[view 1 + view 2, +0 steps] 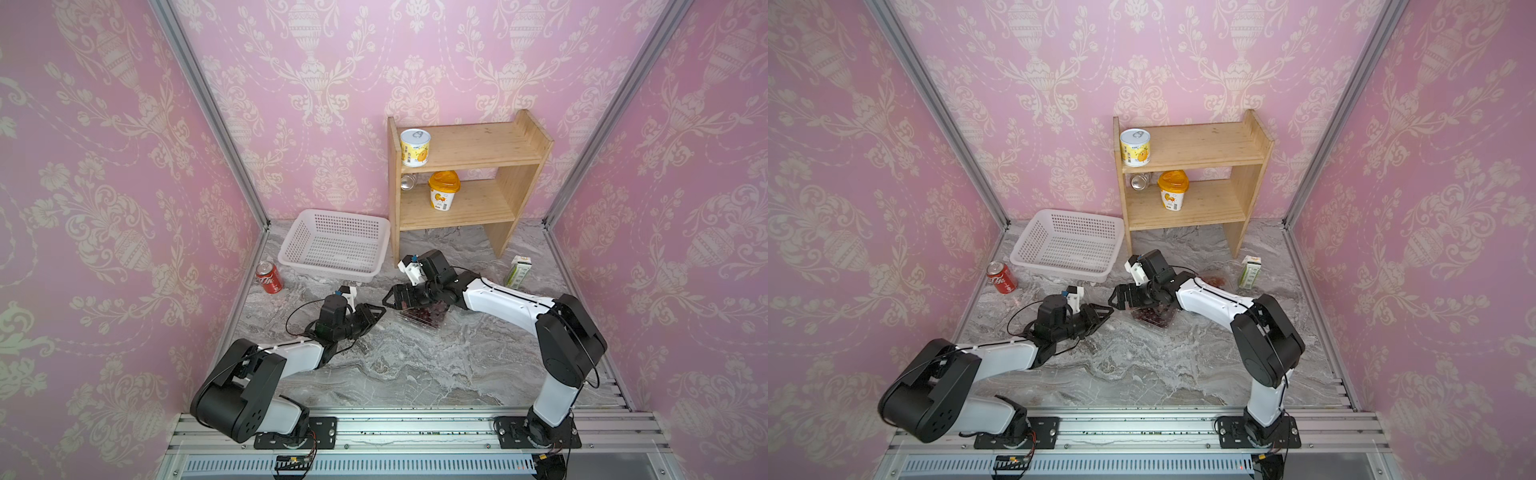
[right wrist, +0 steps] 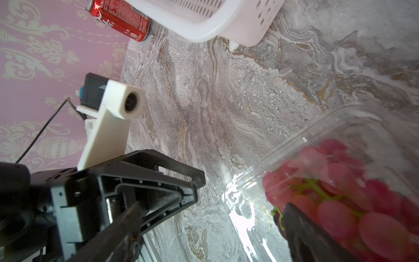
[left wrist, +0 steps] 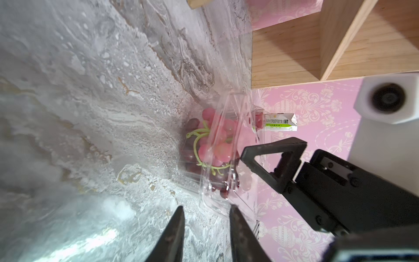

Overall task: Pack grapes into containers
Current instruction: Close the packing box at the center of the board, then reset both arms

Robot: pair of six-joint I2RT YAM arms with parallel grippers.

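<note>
I've got the clear box (image 1: pixel 430 323) near the middle of the marble table (image 1: pixel 415 374), in front of the wooden shelf (image 1: pixel 469 174), and the grapes (image 3: pixel 217 145) are inside it, pink and red on a green stem. The lid (image 3: pixel 238 108) lies over the fruit, though from the left wrist view it looks raised along one side rather than snapped flat; I can't say for sure. My left claw (image 3: pixel 205 207) sits low, just beside the box's near corner, jaws a little apart with only bare table between them, gripping nothing. My right claw (image 2: pixel 213 205) comes in from the other side with its jaws spread wide. In the right wrist view one finger (image 2: pixel 306 233) lies over the grapes at the box and the other hangs off to the side above the table, so nothing is pinched. In both top views the two claws nearly meet tip to tip at the end of the box nearer the white basket (image 1: pixel 345 214). That basket sits further back beside the shelf, with a cola can (image 1: pixel 269 277) on its left. A green carton (image 1: pixel 518 272) stands well off to the right, and what looks like a second clear box (image 3: pixel 257 118) with something red in it is near the carton.
</note>
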